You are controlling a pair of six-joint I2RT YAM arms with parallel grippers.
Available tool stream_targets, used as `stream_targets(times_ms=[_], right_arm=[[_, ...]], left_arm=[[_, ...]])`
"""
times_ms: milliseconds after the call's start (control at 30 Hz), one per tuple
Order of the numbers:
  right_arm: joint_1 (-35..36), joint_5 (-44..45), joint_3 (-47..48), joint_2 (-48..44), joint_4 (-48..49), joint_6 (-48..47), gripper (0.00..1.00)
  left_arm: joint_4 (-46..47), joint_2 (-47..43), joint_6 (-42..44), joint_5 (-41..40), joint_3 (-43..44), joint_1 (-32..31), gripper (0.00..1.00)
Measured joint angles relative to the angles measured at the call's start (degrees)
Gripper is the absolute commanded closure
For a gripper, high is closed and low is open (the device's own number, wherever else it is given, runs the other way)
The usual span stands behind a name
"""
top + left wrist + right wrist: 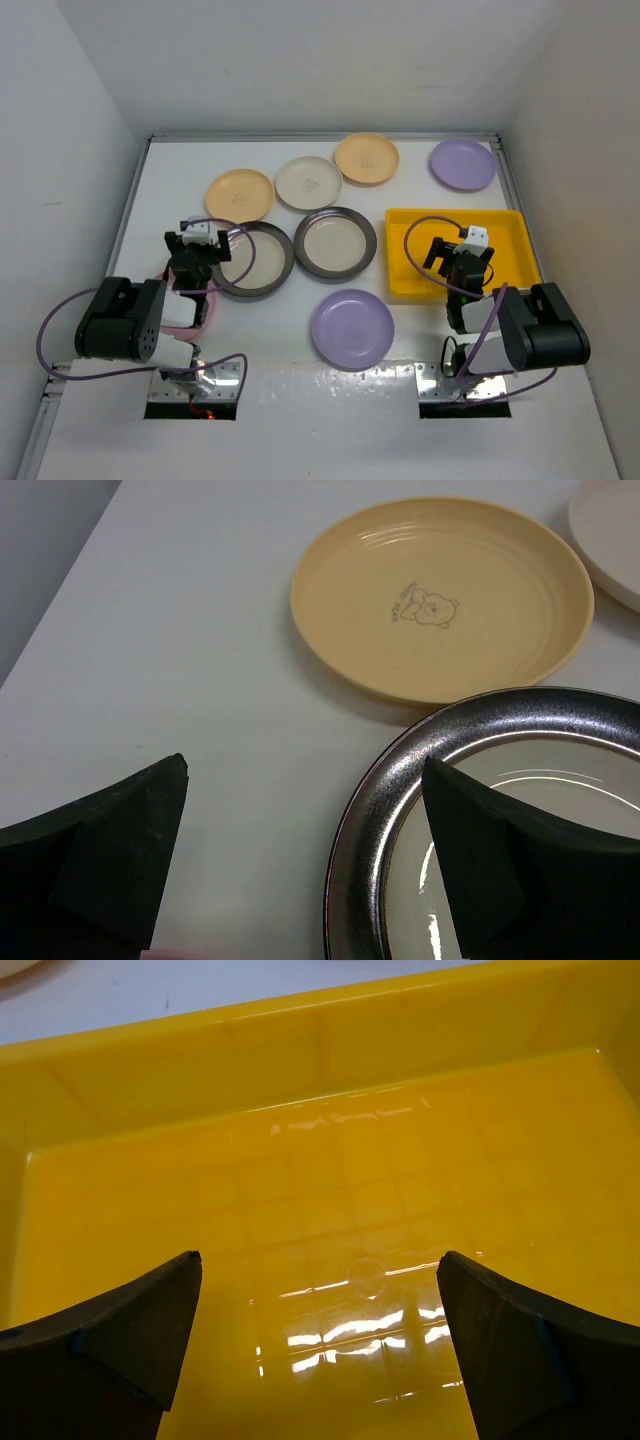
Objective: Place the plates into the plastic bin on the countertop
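The yellow plastic bin (505, 235) sits on the right of the white countertop (400, 375), and no plate shows in it. My right gripper (461, 250) hangs open and empty over it; the right wrist view shows only the bin floor (330, 1190) between its fingers (318, 1345). My left gripper (205, 241) is open over the left rim of a dark-grey-rimmed plate (253, 258). In the left wrist view that rim (400, 780) lies between the fingers (305, 860), with the right finger over the plate's pale inner face.
A second dark-rimmed plate (335, 244), pale orange plates (240, 194) (366, 158), a cream plate (309, 183) and lilac plates (463, 163) (351, 328) lie around. A pink plate (207, 312) is partly under my left arm. White walls border the countertop.
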Motion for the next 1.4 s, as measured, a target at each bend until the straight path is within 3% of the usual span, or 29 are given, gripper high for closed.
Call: stream_targets(times_ms=[233,300,367,467,567,667,733,767,833,867,1000,1067,1100,1200,1267,1333,1400], right_arm=[[0.0,0.0,0.0,-0.1,-0.3,-0.3,0.0],[0.7,0.4,0.4,-2.6,-4.7,-1.2,0.0],[2.3,-0.1,4.3,-9.9,-18.5,-3.7,0.0],[6.4,0.3,22.4,-14.3,-36.6,-12.0,0.0],[13.6,4.2,49.3,-8.3,-46.8,-25.0,0.0],[22.3,14.4,73.5,0.4,-52.9,-37.0,0.0],[27.9,20.9,86.4,5.5,-59.3,-39.0,0.11],[30.3,21.1,92.6,7.8,-64.8,-37.0,0.27],[31.7,12.7,100.7,10.1,-76.2,-30.4,0.34],[31.4,7.9,101.3,9.6,-80.0,-24.7,0.36],[27.1,-6.9,87.4,3.7,-85.3,-1.5,0.07],[26.6,-7.9,77.2,1.5,-85.8,9.6,0.19],[27.1,-7.7,71.8,0.6,-86.4,14.9,0.37],[29.6,-4.8,55.6,-3.0,-86.7,30.9,0.61],[31.0,-2.6,50.3,-4.7,-87.6,37.7,0.63],[32.5,0.2,46.6,-6.5,-88.0,43.9,0.47],[33.9,3.3,44.9,-7.4,-87.8,49.5,0.44]], left_arm=[[-1.5,-0.4,0.1,-0.2,0.4,0.0,0.0],[-11.3,-4.3,1.6,0.1,3.8,0.0,0.0],[-28.0,-10.2,7.5,3.2,14.5,0.0,0.0],[-42.2,-13.8,13.9,4.8,34.9,-0.2,0.0],[-52.9,-17.3,22.9,6.6,51.6,-0.7,0.0],[-62.6,-18.9,28.8,4.9,65.3,-3.6,0.0],[-70.1,-19.4,28.3,3.8,71.5,-4.7,0.03],[-74.8,-19.5,27.1,3.9,74.1,-4.3,0.06],[-83.9,-20.6,24.2,5.2,75.4,-2.3,0.1],[-87.5,-21.4,22.7,5.9,74.3,-1.7,0.11],[-100.7,-26.3,16.3,8.9,63.5,-0.7,0.11],[-105.7,-27.9,13.5,10.4,57.8,-0.7,0.11],[-107.6,-28.7,12.3,11.0,55.9,-0.7,0.11],[-111.2,-31.9,9.0,12.2,52.6,-0.7,0.11],[-111.4,-34.1,7.2,12.7,52.1,-0.7,0.11],[-110.7,-36.1,5.7,13.0,51.5,-0.7,0.11],[-110.4,-37.2,4.8,13.4,50.6,-0.7,0.11]])
